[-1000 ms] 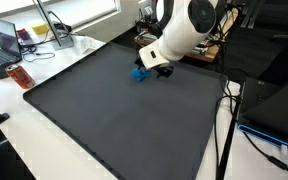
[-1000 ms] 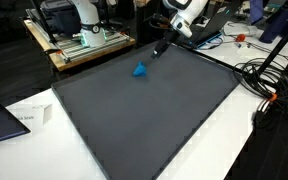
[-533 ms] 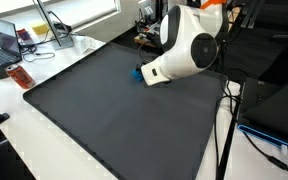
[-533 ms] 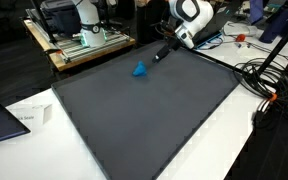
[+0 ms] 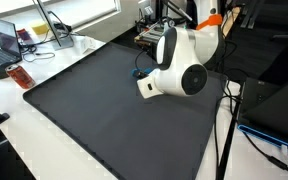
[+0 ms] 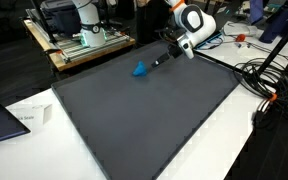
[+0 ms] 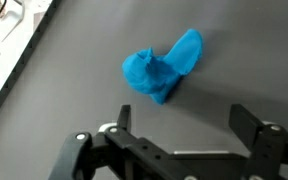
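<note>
In an exterior view the camera stood low and close beside the dark mat [image 5: 94,115], facing across it toward the window desks, with my arm [image 5: 180,66] large in frame. In an exterior view the camera sat higher and farther back, looking over the dark mat [image 6: 144,125] toward the workbenches (my arm was small at the far edge). My wrist camera looked closely down past my gripper [image 7: 182,120] at the blue cloth [image 7: 162,75], which the farther exterior view also showed.

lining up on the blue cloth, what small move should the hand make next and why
Probably ease the hand down and forward until its fingers straddle the blue cloth: the jaws stand open and empty, and the crumpled cloth lies on the dark mat just ahead, not touching either finger.
</note>
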You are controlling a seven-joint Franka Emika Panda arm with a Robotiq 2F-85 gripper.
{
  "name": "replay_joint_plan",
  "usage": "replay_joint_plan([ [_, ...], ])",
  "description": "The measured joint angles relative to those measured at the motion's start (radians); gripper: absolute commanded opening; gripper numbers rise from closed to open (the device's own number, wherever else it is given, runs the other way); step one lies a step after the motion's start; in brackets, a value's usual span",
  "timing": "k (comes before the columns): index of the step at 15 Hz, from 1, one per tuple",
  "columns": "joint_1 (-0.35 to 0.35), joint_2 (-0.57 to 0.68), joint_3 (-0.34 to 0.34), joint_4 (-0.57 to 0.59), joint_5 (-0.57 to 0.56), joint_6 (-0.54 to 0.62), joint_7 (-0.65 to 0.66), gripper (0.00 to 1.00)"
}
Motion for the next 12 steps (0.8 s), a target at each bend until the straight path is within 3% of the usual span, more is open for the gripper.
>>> replay_joint_plan([
  [5, -0.001, 0.035, -0.006, 0.055, 0.002, -0.028, -0.048, 1.0],
  [12, -0.03, -0.008, 0.001, 0.043, 0.044, -0.02, -0.124, 1.0],
])
